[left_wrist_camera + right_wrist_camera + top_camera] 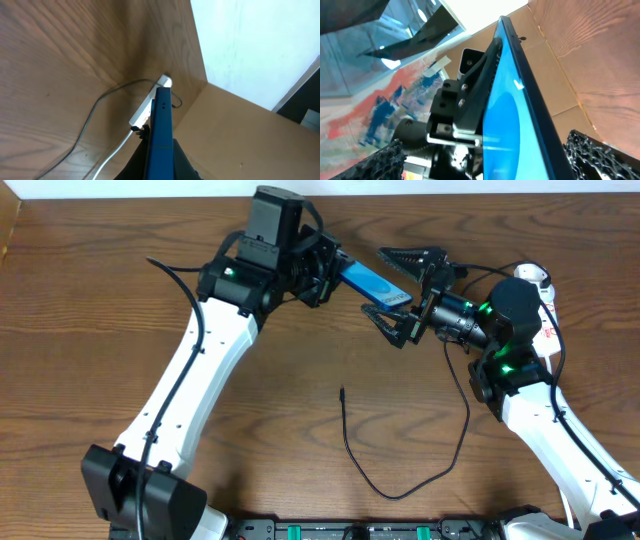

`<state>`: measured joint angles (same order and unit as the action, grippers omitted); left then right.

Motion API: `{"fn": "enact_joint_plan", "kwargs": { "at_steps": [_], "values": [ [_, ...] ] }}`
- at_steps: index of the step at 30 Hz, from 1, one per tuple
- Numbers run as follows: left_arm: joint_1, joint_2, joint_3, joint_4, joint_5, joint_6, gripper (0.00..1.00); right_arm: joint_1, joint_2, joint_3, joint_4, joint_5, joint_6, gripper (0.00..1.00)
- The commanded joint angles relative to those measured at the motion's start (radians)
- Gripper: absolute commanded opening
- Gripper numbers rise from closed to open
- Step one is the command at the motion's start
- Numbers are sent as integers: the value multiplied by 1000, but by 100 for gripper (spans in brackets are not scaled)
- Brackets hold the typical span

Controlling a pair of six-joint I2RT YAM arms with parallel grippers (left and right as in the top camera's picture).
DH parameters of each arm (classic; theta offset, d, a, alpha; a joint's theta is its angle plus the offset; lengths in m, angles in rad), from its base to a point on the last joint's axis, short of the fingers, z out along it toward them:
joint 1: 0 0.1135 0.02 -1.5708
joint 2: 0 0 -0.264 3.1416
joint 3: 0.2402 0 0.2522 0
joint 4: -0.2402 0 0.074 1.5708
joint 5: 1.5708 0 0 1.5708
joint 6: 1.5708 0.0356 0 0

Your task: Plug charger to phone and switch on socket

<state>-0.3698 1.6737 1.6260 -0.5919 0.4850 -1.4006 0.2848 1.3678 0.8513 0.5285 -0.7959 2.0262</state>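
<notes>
Phone (372,283), clamped in left claw (333,272), lies inside spread right claw (400,292).

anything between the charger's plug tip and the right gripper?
Nothing: bare brown wooden table between the thin black cable's plug tip and the open right gripper, which straddles the blue-screen smartphone. Overhead view shows it.

Blue phone (372,284) over a brown table (300,380), black and white around it.
The phone screen is bright blue with a darker blue circle. The table shows wood grain. The charger (343,420) is black, and the socket (538,280) is white with small red marks. The left arm (190,380) and the right arm (545,420) are white with black joints and green lights. The right gripper (371,279) is black, and its pads (600,156) have a fine grid pattern.
</notes>
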Motion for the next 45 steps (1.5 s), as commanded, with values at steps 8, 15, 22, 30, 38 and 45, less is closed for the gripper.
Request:
{"fn": "enact_joint_plan", "kwargs": {
  "at_steps": [8, 15, 22, 30, 38, 45],
  "values": [
    [190, -11, 10, 3, 201, 212, 7, -14, -6, 21, -3, -79, -406, 99],
    [342, -11, 10, 2, 418, 509, 7, -22, -6, 21, -86, -102, -637, 99],
    [471, -11, 10, -85, 536, 688, 7, -21, -6, 21, -263, -6, -761, 99],
    [528, -11, 10, -126, 536, 743, 7, -3, -6, 111, -565, 147, -938, 99],
    [529, -11, 10, -125, 536, 785, 7, 69, -6, 309, -990, 384, -1161, 99],
    [529, -11, 10, -126, 536, 866, 7, 166, 31, 314, -1173, 518, -1221, 99]
  ]
}}
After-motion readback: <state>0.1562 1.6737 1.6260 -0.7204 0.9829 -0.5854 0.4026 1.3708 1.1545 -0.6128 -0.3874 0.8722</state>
